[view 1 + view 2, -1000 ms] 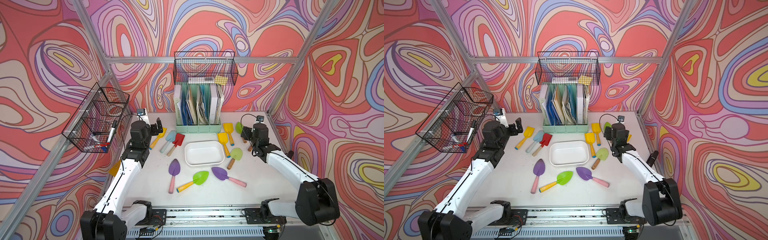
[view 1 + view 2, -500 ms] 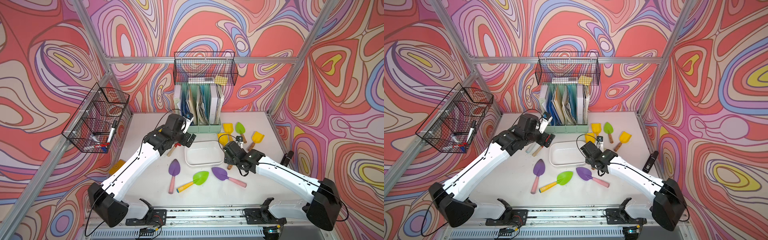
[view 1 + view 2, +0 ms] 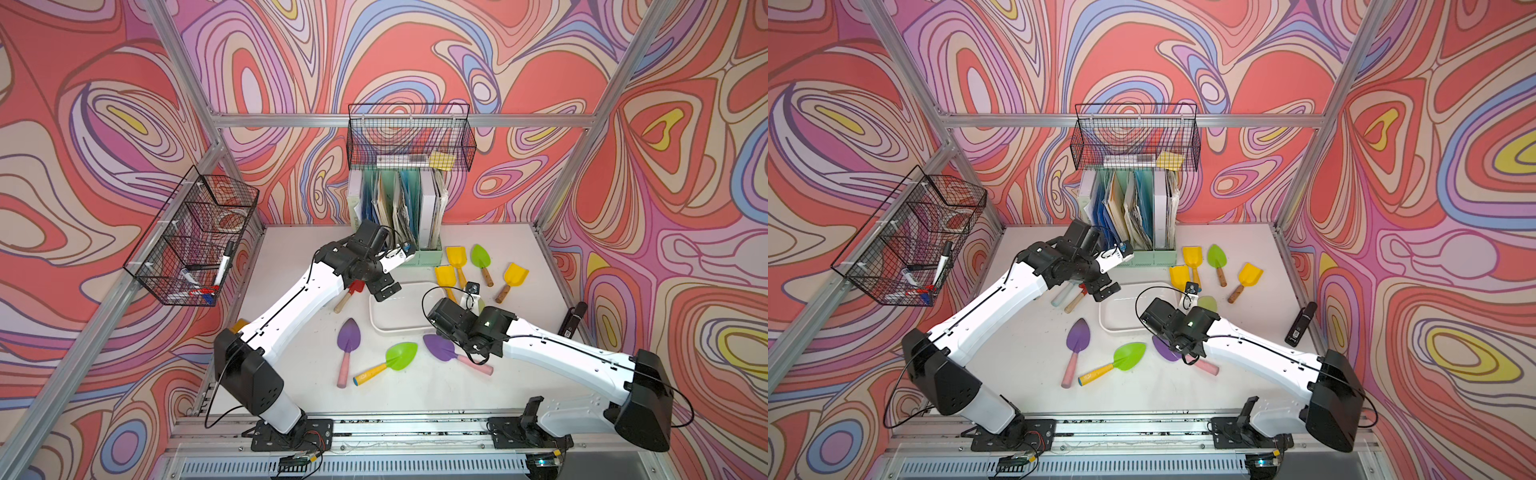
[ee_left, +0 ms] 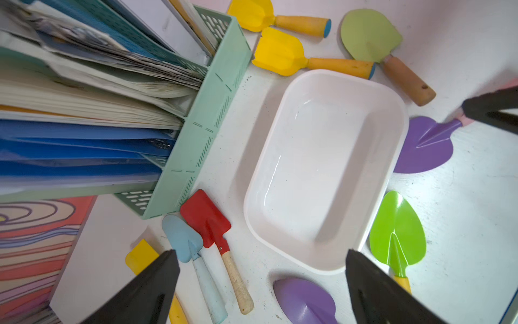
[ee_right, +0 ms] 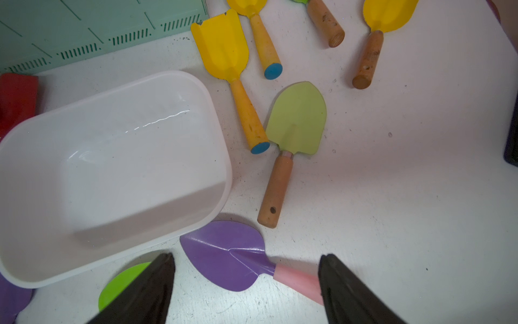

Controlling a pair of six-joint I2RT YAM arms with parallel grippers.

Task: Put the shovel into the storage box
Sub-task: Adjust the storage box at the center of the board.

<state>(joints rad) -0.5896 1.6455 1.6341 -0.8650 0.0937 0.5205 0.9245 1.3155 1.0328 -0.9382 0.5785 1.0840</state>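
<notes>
Saw in both top views the storage box (image 3: 397, 309), a shallow white tub with rounded corners and a thick rim, standing flat on the white table (image 3: 519, 249) just in front of the mint-green file holder (image 3: 428, 258), long side running left to right. Found the purple shovel (image 3: 440, 348), with a pointed leaf-shaped blade and a pink handle, lying flat on the table just beside the near rim of the box, outside of it, partly hidden under the right arm (image 3: 561, 353). Noted the bright green shovel (image 3: 401, 356) with yellow handle close beside it, and the left gripper (image 3: 386, 290) hanging over the far left corner of the box, near the red shovel (image 3: 356, 286). Saw in the left wrist view the box from above, glossy inside, with the red shovel, square-bladed and wooden-handled, lying close beside one corner; found the two black fingers (image 4: 157, 289) of the left gripper wide apart and holding nothing. Saw in the right wrist view the right gripper (image 5: 246, 256) spread wide, gripping nothing, with the neck of the purple shovel between the fingertips and the pink handle passing behind one of them; could not tell any contact there. Noted the blade tip just beside a corner of the box, and the pale green shovel (image 5: 297, 120) with wooden handle lying near the box, apart from its rim.
</notes>
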